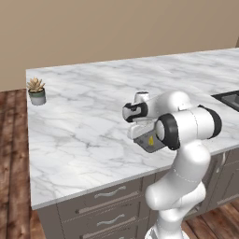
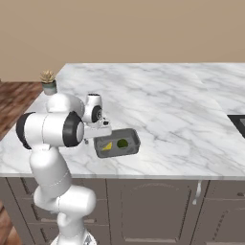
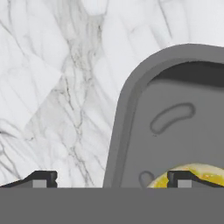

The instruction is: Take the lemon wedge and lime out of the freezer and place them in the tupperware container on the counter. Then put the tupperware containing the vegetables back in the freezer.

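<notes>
The gripper (image 3: 109, 179) stands wide and holds nothing, its two dark tips far apart low in the hand view, one over bare marble and one over the tub's inside. It hangs just above the tub's (image 2: 117, 143) end nearest the arm, straddling that rim.

The tub sits on the counter (image 2: 182, 110) close to its front edge, well in from both ends. It is a small dark grey tray with sloping walls, rounded corners and a thick lip; from above its floor shows a raised oval mark.

Inside it lies the lemon wedge (image 2: 107, 146), a tiny bright yellow piece at the end nearer the arm. In the hand view the wedge (image 3: 199, 171) shows pale rind and yellow flesh, partly behind one finger tip. In the left base view it is a yellow spot (image 1: 151, 140) on the tub's (image 1: 148, 142) floor, below the wrist.

The lime (image 2: 122, 142) lies just beside the wedge, toward the tub's middle: a small round dark green fruit.

A small grey pot with a succulent (image 1: 36, 91) stands at the counter's far corner, well apart from the tub. A black sink (image 1: 229, 99) is set in the counter's other end.
</notes>
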You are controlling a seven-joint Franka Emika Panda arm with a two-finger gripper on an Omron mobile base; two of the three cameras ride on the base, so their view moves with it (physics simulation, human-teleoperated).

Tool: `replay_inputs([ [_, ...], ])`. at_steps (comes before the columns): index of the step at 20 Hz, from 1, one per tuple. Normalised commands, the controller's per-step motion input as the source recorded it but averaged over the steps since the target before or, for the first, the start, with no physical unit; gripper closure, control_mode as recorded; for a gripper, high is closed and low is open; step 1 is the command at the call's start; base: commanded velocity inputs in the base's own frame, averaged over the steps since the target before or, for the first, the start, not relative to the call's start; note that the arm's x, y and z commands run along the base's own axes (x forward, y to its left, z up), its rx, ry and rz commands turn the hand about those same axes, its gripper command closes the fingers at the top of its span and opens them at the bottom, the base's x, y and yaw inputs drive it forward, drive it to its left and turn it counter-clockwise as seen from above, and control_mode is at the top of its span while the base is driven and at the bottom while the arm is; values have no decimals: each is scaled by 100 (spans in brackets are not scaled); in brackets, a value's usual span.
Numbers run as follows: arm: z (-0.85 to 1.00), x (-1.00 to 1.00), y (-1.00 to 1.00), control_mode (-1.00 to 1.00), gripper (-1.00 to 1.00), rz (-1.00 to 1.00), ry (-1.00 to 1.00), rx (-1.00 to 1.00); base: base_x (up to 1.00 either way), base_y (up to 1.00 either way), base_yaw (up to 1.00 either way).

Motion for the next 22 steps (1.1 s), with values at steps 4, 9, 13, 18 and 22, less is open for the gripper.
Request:
replay_inputs([
  [4,-31,11,0,-100,-100,0,0,0,0,0,0],
  [9,-30,11,2,-100,-100,0,0,0,0,0,0],
  [13,-31,15,1,-100,-100,0,0,0,0,0,0],
  [18,-31,4,0,-100,-100,0,0,0,0,0,0],
  [22,-20,-30,-1,-100,100,0,0,0,0,0,0],
])
